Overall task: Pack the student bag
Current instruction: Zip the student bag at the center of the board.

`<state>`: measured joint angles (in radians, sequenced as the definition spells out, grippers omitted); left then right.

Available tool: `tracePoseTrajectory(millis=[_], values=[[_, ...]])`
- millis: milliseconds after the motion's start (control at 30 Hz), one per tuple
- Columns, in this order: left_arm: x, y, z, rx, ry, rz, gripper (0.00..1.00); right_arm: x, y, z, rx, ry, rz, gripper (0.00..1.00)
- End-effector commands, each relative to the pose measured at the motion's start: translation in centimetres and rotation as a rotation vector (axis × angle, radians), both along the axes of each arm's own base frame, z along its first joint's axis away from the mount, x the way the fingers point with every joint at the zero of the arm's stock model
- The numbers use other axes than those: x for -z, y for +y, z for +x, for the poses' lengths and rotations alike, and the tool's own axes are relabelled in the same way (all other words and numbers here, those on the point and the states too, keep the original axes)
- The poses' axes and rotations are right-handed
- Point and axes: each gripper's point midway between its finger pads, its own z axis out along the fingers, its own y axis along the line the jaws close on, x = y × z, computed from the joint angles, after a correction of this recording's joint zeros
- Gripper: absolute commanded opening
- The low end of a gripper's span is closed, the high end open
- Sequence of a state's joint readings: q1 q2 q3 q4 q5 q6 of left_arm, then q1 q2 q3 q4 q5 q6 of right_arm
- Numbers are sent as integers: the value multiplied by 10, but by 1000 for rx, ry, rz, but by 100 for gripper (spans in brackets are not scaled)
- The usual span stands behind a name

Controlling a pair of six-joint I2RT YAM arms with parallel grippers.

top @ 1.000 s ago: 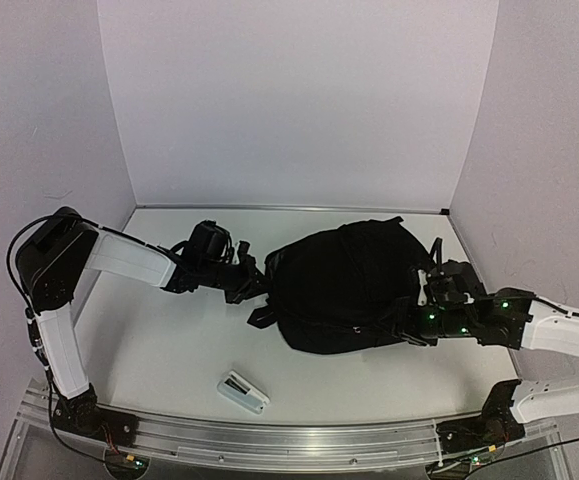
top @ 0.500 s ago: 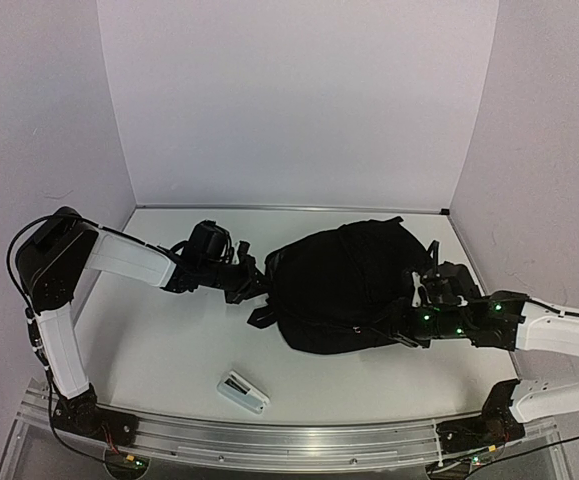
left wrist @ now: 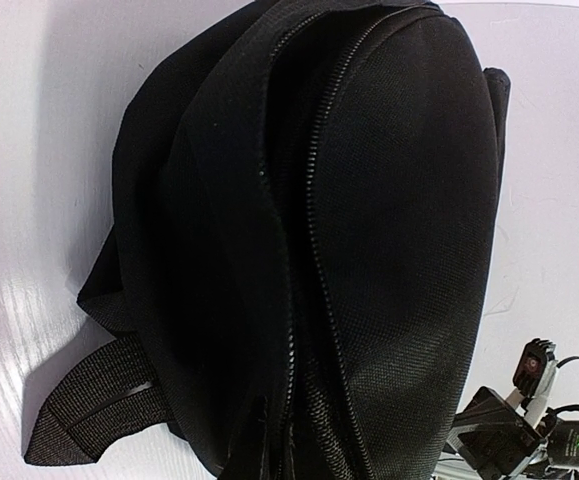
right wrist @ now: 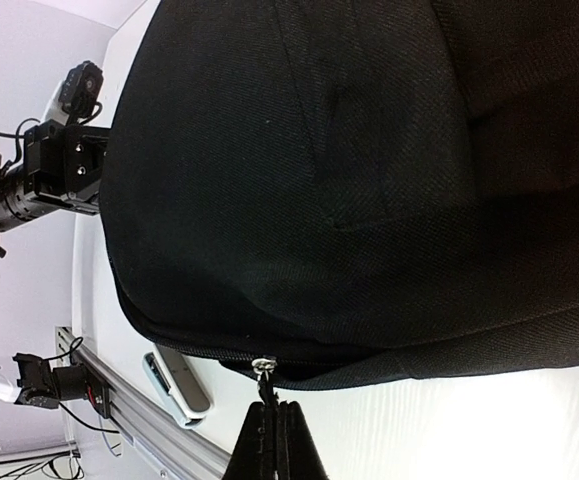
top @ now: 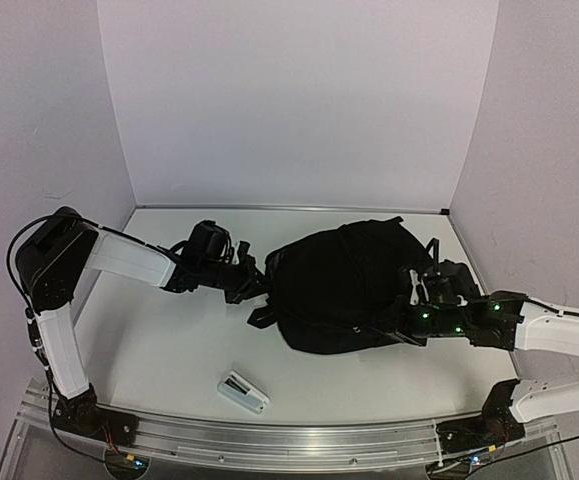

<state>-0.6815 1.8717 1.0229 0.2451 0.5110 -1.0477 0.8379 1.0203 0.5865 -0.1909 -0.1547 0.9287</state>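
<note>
Because packing can only begin or end at the zip, both arms work at the edges of the student bag, a large soft black fabric backpack that lies slumped on its side on the white tabletop, right of centre and between the two arms. At its left end the left gripper has its fingers pressed together, and in the left wrist view the dark cloth beside the toothed black zipper track runs straight down into them, so it appears to be clamping the fabric as an anchor that stops the limp bag from sliding when the other side is pulled. A flat woven black strap trails loose on the table beside that grip. On the near right side the right gripper is closed to a thin line just under the small metal zipper pull, whose tab seems to run between the fingertips, so I judge it pinched rather than merely touched. That hold suits dragging the slider along the seam while the left arm braces. Whether the main compartment is open or zipped cannot be told from here. A small white and grey oblong object lies alone near the front edge, well apart from the bag, possibly waiting to go in.
</note>
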Motion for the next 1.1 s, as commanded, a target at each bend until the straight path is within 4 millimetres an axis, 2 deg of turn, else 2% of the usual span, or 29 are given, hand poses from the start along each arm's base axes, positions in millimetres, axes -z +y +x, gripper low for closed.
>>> tracePoseTrajectory(millis=[0,67,333,500,767,933,1067], values=[[-23,-8,9,17,-57,-57,0,-34,16,7,-48,-80,83,0],[-25,-8,7,22,-54,-62,0,-44,23,8,-69,-100,108,0],[-35,0,3,-4,-73,-64,0,-63,50,11,-136,-141,166,0],[-31,7,-2,-13,-69,-36,0,-68,74,5,-183,-163,178,0],[-30,9,-4,-10,-64,-39,0,-70,120,-8,-244,-187,200,0],[-32,14,-2,-27,-91,-6,0,-69,140,1,-224,-215,201,0],[-29,30,-3,-57,-119,84,0,-77,156,9,-216,-246,217,0]])
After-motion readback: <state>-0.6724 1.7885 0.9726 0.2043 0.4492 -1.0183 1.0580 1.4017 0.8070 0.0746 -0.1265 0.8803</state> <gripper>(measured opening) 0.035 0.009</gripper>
